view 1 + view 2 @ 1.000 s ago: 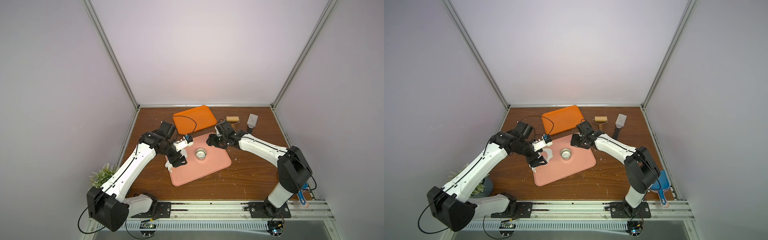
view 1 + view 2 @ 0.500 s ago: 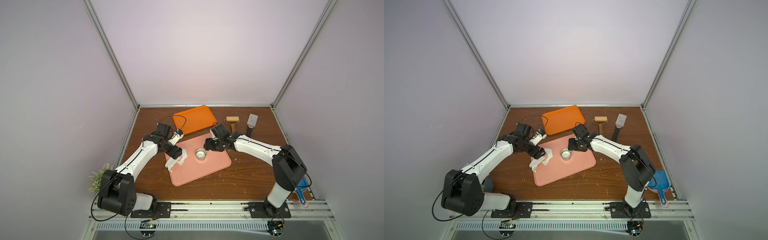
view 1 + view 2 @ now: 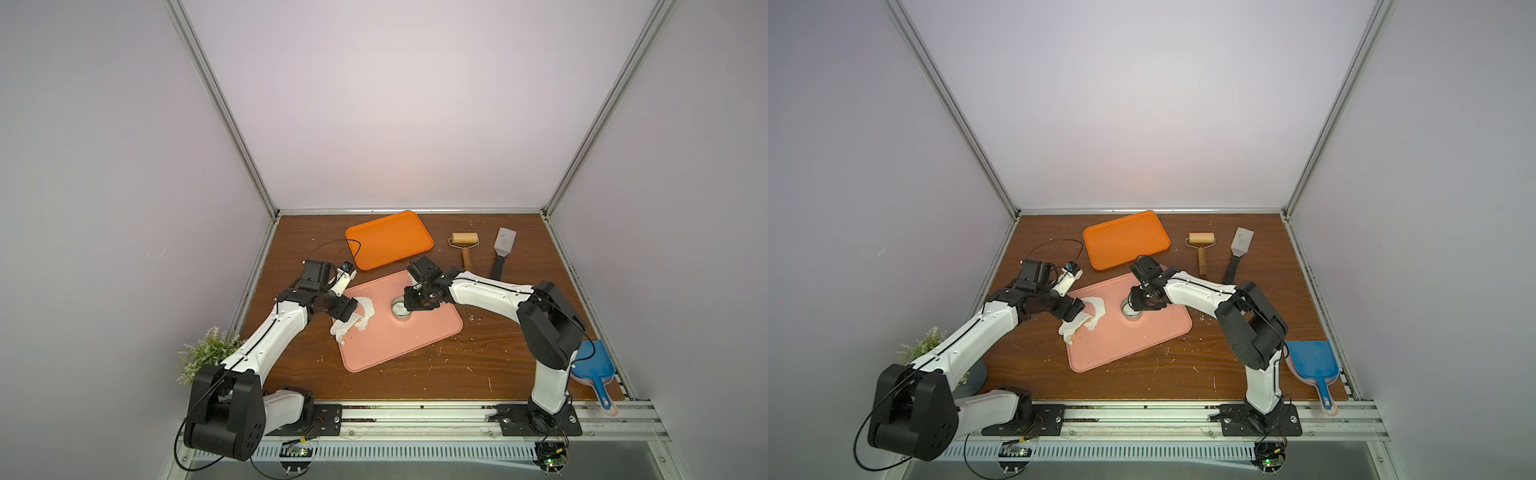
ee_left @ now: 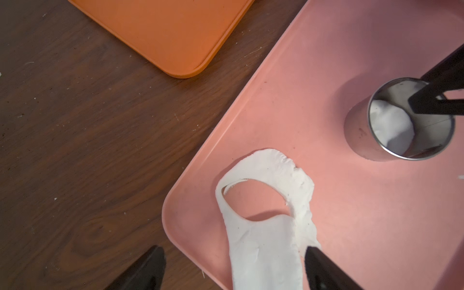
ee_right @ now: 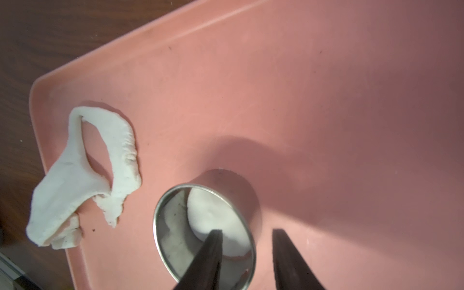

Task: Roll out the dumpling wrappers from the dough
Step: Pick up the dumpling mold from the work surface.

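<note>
We find the right tool point(image 5: 247, 232) narrowly spread astride the wall of the ring cutter point(image 5: 170, 236), one finger inside and one outside. We judge this placement suits pinching the wall and lifting the cutter; no clamping is visible yet. The dumpling wrapper point(image 5: 213, 213) lies inside the cutter on the pink tray point(image 5: 326, 100). The left tool point(image 4: 233, 251) stands wide apart, flanking the holed dough sheet point(image 4: 251, 165) at the tray's edge, clear of the cutter.

The salmon-pink plastic tray point(image 3: 399, 349) is showing plain colour, the dark brown wooden table point(image 3: 478, 374) streaky grain; the torn dough sheet point(image 4: 263, 246) and round dough disc point(image 5: 213, 216) are showing white, the metal ring cutter point(image 5: 170, 238) silver.
</note>
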Tool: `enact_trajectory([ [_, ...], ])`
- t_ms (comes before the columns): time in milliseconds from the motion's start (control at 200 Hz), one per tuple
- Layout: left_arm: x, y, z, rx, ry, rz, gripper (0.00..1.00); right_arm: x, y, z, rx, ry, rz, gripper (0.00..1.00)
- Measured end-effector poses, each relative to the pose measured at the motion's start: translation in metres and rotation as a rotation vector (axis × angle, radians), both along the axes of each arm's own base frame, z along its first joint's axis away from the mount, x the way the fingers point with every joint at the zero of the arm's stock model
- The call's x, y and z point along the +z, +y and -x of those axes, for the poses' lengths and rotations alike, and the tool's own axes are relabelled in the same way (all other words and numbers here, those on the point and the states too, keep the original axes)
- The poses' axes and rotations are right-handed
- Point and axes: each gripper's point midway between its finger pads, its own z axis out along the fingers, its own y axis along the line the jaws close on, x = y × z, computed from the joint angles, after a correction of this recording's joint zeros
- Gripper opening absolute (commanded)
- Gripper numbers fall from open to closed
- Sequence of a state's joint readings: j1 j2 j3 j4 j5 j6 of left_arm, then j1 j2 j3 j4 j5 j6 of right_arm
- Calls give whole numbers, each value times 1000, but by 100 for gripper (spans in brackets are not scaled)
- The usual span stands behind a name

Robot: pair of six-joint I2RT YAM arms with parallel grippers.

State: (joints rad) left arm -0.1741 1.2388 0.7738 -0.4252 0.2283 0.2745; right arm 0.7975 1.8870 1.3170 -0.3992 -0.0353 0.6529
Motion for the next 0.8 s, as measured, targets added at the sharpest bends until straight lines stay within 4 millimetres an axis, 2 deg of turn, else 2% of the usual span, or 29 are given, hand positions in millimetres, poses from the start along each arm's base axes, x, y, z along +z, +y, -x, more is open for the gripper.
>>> enact_trajectory([
  [65,-2,0,0,-1,7,1,91,1,0,-1,-3,-7,3,31],
  [105,-4,0,0,-1,12,0,91,1,-1,-1,-5,-9,7,26],
  [255,-6,-1,1,-5,20,4,91,0,-3,-1,-7,-11,20,25],
  [415,-6,-2,1,-8,22,8,91,0,-4,-2,-10,-14,26,16],
  [555,-8,-3,1,-10,30,9,91,0,-4,-2,-9,-14,27,16],
  [625,-9,-3,1,-10,33,9,91,-1,-4,-2,-6,-15,29,3],
  [676,-9,-3,1,-10,34,9,91,0,-5,-1,-4,-15,30,0],
  [801,-9,-3,1,-10,34,9,91,2,-4,0,1,-17,28,0],
])
